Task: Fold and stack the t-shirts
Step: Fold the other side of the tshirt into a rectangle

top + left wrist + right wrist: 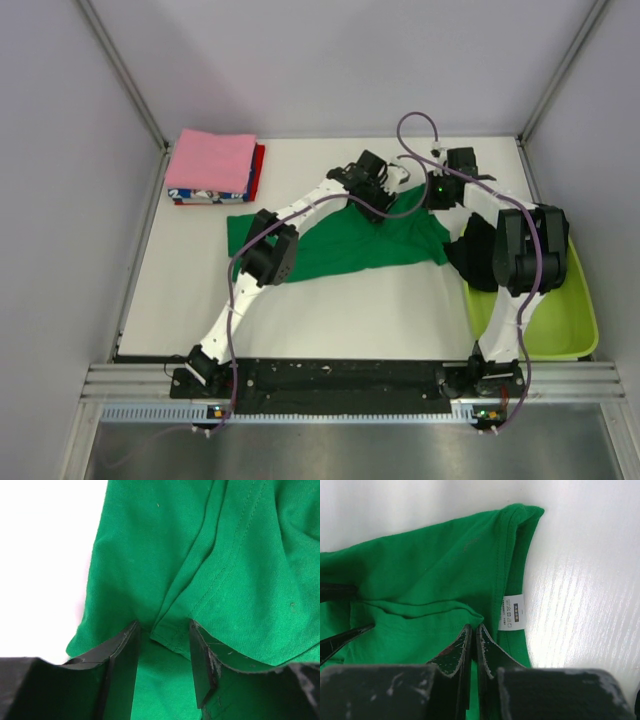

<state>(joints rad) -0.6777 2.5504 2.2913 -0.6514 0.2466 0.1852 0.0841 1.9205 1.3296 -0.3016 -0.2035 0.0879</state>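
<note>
A bright green t-shirt (340,245) lies spread across the middle of the table. My left gripper (385,195) is low over its far edge. In the left wrist view it (162,630) stands open, with a hemmed fold of the green t-shirt (175,635) lying loose between the fingers. My right gripper (420,195) is just to its right. It (475,626) is shut on a raised fold of the green t-shirt (420,575), next to the white care tag (513,612). At the back left is a folded stack with a pink t-shirt (210,160) on top. A black t-shirt (475,255) hangs over the tub's edge.
A lime-green plastic tub (560,320) stands at the right, beside the right arm's base. The folded stack sits close to the left wall. Cables loop above both wrists. White tabletop (580,580) shows to the right of the green cloth's corner.
</note>
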